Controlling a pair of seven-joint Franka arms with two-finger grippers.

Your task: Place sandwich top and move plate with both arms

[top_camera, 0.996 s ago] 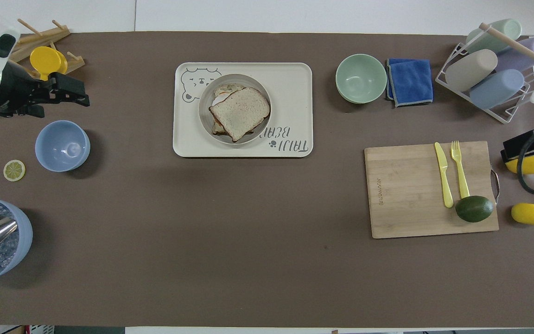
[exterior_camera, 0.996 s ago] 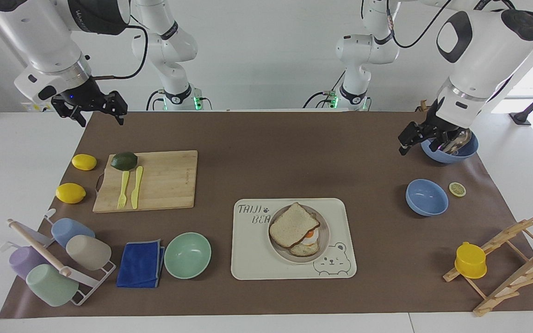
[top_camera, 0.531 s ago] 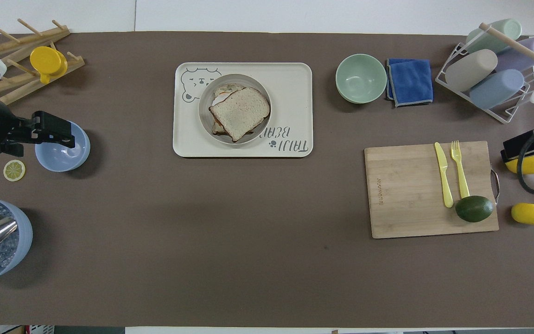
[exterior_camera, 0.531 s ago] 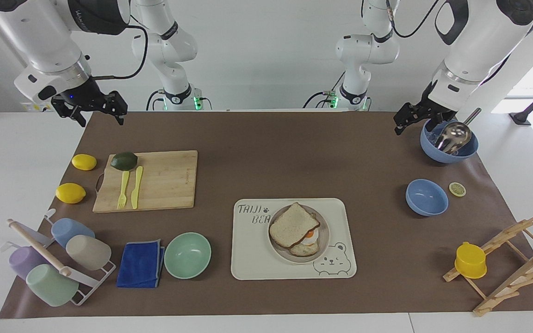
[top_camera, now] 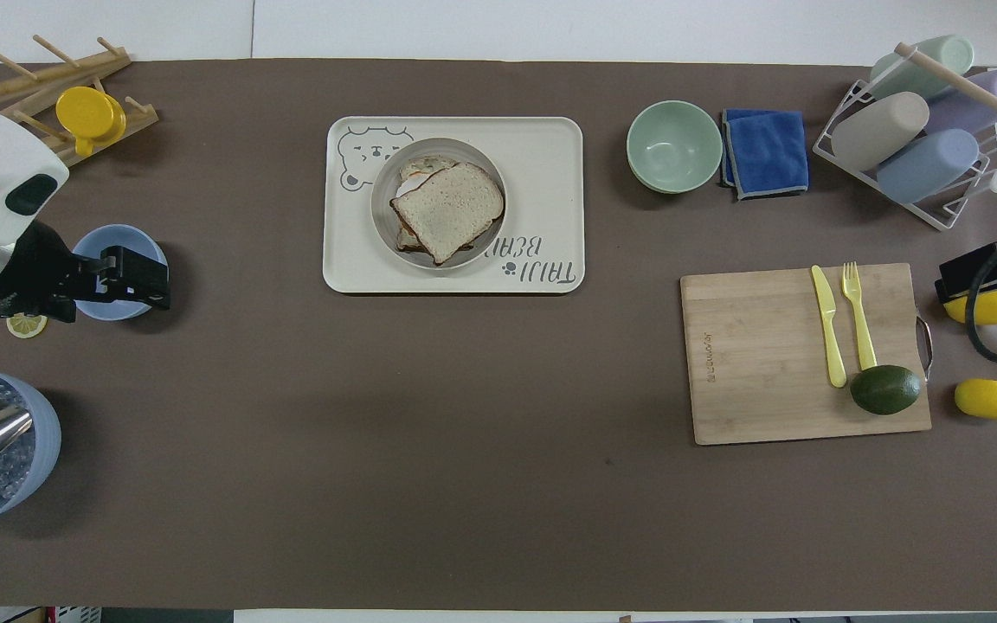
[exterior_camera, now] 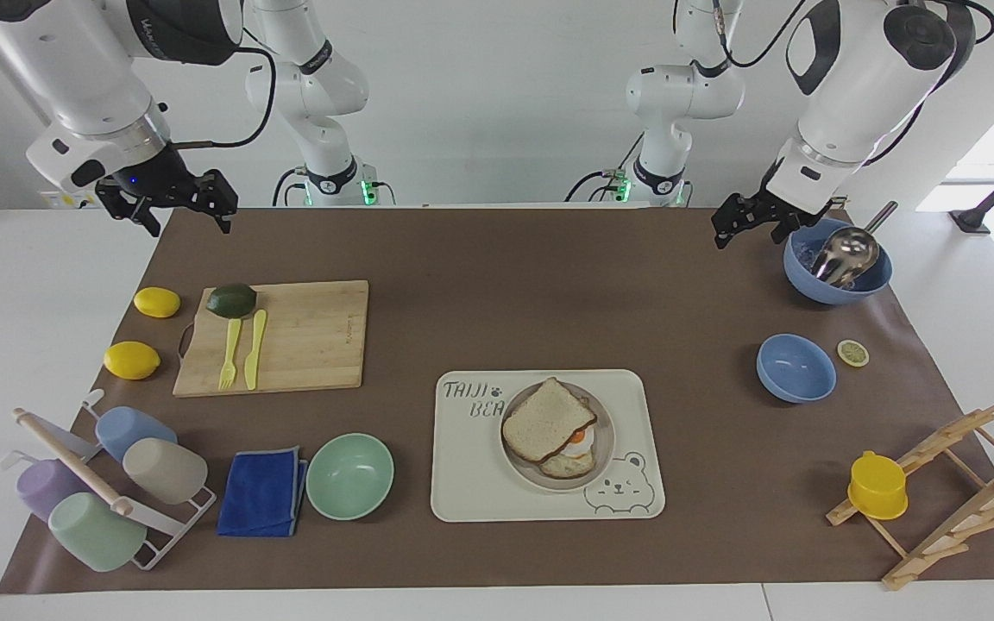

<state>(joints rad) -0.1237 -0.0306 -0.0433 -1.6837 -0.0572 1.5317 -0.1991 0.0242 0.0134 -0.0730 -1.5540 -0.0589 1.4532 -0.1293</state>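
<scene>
The sandwich top lies tilted on a bread slice with fried egg, on the plate. The plate sits on a cream bear-printed tray. In the overhead view the sandwich top covers most of the plate. My left gripper is open and empty, raised over the mat by the blue bowls; it also shows in the overhead view. My right gripper waits open and empty, raised over the mat's corner at the right arm's end; it also shows in the overhead view.
A blue bowl with ice and a metal scoop, a smaller blue bowl and a lemon slice lie at the left arm's end. A cutting board, a mint-green bowl and a blue cloth lie toward the right arm's end.
My left gripper has drawn back toward the robots. The right arm, the sandwich top and the plate have not moved.
</scene>
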